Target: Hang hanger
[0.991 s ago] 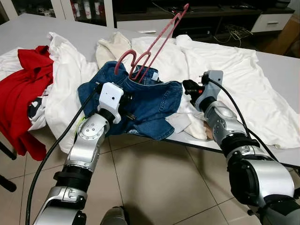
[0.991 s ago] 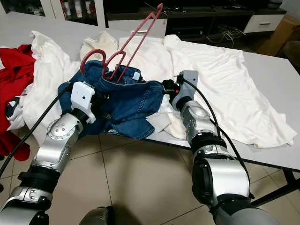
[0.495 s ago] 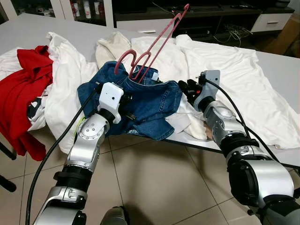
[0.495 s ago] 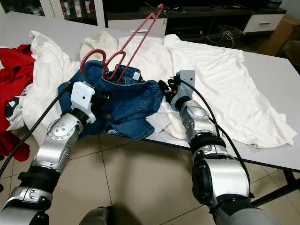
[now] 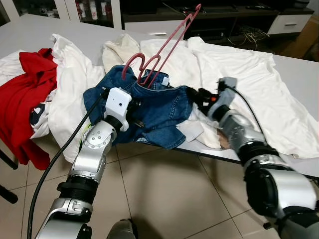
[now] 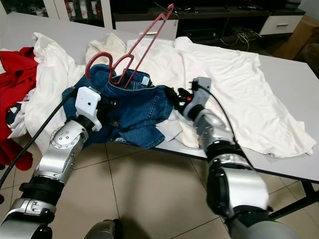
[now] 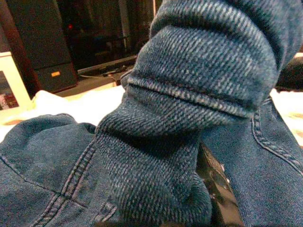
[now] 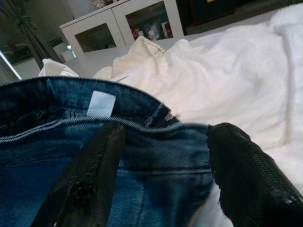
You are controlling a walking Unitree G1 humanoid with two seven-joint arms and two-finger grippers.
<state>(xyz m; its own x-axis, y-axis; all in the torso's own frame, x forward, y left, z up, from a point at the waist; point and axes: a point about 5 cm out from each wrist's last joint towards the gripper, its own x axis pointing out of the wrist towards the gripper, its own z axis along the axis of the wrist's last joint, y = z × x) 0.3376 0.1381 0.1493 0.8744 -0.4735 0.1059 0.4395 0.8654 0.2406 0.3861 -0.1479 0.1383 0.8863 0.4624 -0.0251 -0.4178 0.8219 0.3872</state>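
Observation:
A pink hanger (image 5: 167, 47) stands tilted, its lower end tucked into the waistband of blue jeans (image 5: 159, 107) that lie bunched at the table's near edge. My left gripper (image 5: 134, 113) is buried in the left side of the jeans and shut on a fold of denim (image 7: 180, 127). Its fingers are mostly hidden by the cloth. My right gripper (image 5: 195, 94) is open at the right end of the waistband. In the right wrist view the two black fingers (image 8: 87, 189) straddle the denim edge (image 8: 156, 142), close to the white label (image 8: 101, 104).
White garments (image 5: 234, 64) are spread over the grey table (image 5: 304, 69) behind and to the right of the jeans. A red garment (image 5: 27, 94) hangs over the table's left edge. Tiled floor (image 5: 164, 194) lies below me, and dark cabinets stand behind the table.
My right gripper has turned a little at the right end of the jeans' waistband. The left arm, the jeans and the hanger have stayed put.

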